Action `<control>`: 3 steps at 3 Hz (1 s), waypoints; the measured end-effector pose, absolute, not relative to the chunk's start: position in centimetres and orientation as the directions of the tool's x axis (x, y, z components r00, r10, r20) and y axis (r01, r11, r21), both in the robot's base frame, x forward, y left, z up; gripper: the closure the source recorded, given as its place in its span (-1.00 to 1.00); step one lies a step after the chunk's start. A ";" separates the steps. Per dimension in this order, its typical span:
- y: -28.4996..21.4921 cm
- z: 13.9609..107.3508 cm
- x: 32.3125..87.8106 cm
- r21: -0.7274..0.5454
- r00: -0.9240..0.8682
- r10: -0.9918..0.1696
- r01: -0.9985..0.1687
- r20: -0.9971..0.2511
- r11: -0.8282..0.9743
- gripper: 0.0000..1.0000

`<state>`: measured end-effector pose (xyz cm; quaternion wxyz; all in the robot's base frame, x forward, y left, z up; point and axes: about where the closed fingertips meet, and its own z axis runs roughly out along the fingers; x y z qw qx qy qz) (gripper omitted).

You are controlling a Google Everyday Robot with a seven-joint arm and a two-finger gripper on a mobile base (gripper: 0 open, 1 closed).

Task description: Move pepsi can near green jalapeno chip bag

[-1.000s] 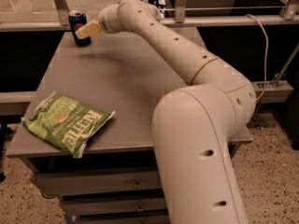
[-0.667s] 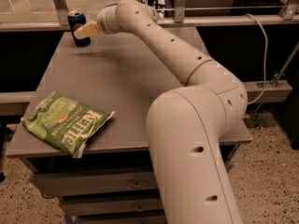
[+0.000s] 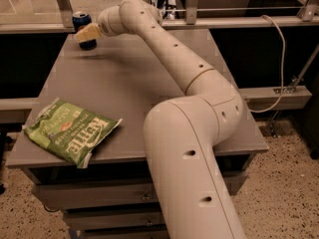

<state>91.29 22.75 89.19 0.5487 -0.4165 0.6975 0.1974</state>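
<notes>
The pepsi can point(image 3: 81, 20) is beside the open end effector point(image 3: 85, 34) at the bench's point(image 3: 119, 83) eleven o'clock; the green jalapeno chip bag point(image 3: 70, 132) is seen at seven.

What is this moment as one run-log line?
gripper: at pepsi can, far left | green jalapeno chip bag: front left, flat | move: pending

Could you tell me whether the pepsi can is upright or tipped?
Upright: the pepsi can stands top upward; the gripper is at its side.
</notes>
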 end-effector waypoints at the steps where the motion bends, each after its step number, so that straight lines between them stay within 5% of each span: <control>1: 22.6 89.2 91.3 -0.183 -0.051 -0.365 -0.797 -0.930 0.576 -1.00; 3: 20.3 89.6 91.5 -0.263 -0.006 -0.440 -0.795 -0.898 0.547 -1.00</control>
